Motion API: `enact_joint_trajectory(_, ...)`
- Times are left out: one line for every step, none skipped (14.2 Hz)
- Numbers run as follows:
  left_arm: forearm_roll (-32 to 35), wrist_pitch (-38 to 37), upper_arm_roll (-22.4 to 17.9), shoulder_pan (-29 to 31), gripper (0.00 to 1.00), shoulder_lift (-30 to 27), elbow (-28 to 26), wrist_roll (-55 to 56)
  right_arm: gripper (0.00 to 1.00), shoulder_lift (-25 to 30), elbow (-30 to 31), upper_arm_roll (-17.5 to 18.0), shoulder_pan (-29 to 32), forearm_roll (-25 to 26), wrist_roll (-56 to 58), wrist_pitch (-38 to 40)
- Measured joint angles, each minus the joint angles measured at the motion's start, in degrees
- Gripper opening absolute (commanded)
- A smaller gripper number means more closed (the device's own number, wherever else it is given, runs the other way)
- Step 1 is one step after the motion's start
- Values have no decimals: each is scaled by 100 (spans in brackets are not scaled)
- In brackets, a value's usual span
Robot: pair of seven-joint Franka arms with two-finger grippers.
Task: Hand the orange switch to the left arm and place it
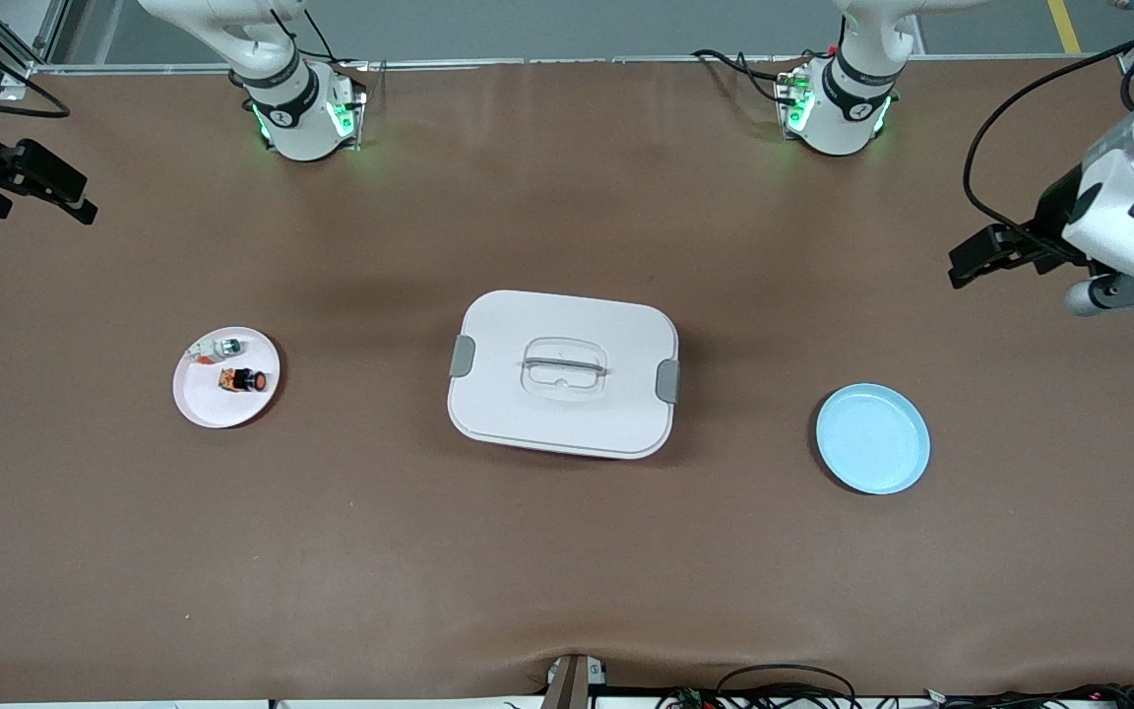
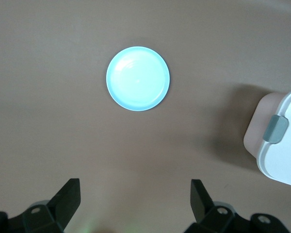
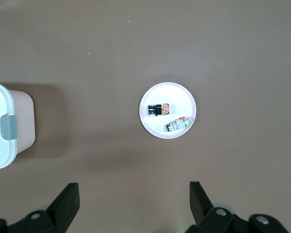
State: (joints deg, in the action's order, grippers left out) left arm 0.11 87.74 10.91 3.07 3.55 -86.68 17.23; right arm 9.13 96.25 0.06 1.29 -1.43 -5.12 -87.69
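Counts: two arms, two plates, one box (image 1: 563, 372), two small parts.

White plate (image 1: 201, 404) sits toward the right arm's end of the table and carries both parts: one orange switch (image 1: 241, 379) and one small white-and-green part (image 1: 220, 348). They lie close together but apart, the switch nearer the front camera.

The switch is on its side, long axis roughly along the table's length, black cap pointing toward the box, orange body toward the right arm's end.

The box is mid-table between the plates, lid on, grey latches (image 1: 462, 355) at both short ends, well clear of both plates.

Light blue plate (image 1: 872, 439) lies toward the left arm's end with nothing on it.

Left gripper (image 2: 135, 201) hangs up in the air over bare table at its own end, fingers spread wide, holding nothing; blue plate in its wrist view.

Right gripper (image 3: 134, 201) is likewise up over bare table at its end, fingers wide apart, nothing in them; white plate in its wrist view.
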Motion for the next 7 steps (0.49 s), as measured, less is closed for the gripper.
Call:
enact_joint_trajectory(0,10,-1,33,100,0,0,-39,100,-49,1,0,8,0,0,-5)
enact_joint_trajectory(0,29,-1,45,100,2,0,-51,100,-129,3,0,11,0,0,-35)
enact_joint_trajectory(0,43,0,45,100,4,0,-56,100,-244,7,1,13,0,0,-80)
enact_joint_trajectory(0,54,1,45,100,8,-1,-56,100,-420,3,0,15,0,0,-111)
enact_joint_trajectory(0,67,1,45,100,16,-1,-56,100,-635,-24,0,22,0,0,-148)
enact_joint_trajectory(0,84,1,45,100,26,-1,-56,100,-835,-68,0,32,14,0,-171)
enact_joint_trajectory(0,98,1,45,100,40,-2,-56,100,-1009,-105,-1,56,49,0,-174)
